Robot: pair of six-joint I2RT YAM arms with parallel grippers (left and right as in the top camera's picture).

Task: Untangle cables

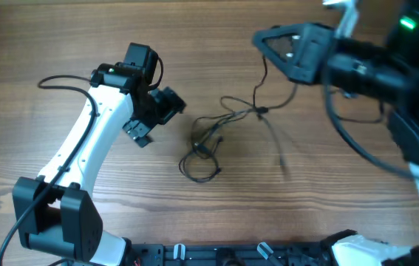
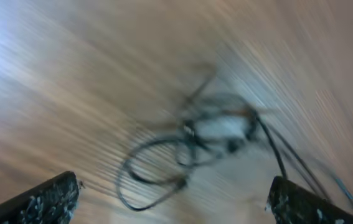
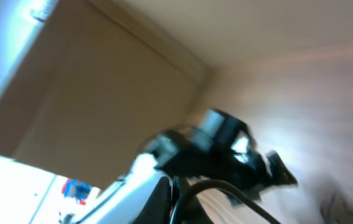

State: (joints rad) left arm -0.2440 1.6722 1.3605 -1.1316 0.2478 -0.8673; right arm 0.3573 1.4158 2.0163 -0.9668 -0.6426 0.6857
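Note:
The cables (image 1: pixel 208 145) are thin black wires lying in loose loops mid-table, with a small knot (image 1: pixel 261 111) to their right. From the knot one strand rises to my right gripper (image 1: pixel 261 41), which hangs high over the far right, shut on that strand. In the right wrist view the shut right gripper (image 3: pixel 192 202) sits at the bottom edge with a dark cable (image 3: pixel 226 185) curving out of it. My left gripper (image 1: pixel 157 118) is open just left of the loops. The blurred left wrist view shows the cables (image 2: pixel 188 140) ahead of the wide-open left gripper (image 2: pixel 173 205), nothing between its fingers.
The wooden table (image 1: pixel 327 192) carries only the wires. The left arm (image 1: pixel 94 137), white with a thick black lead, slants across the left side. The right arm (image 1: pixel 386 70) fills the upper right. Arm bases and clips line the front edge (image 1: pixel 224 255).

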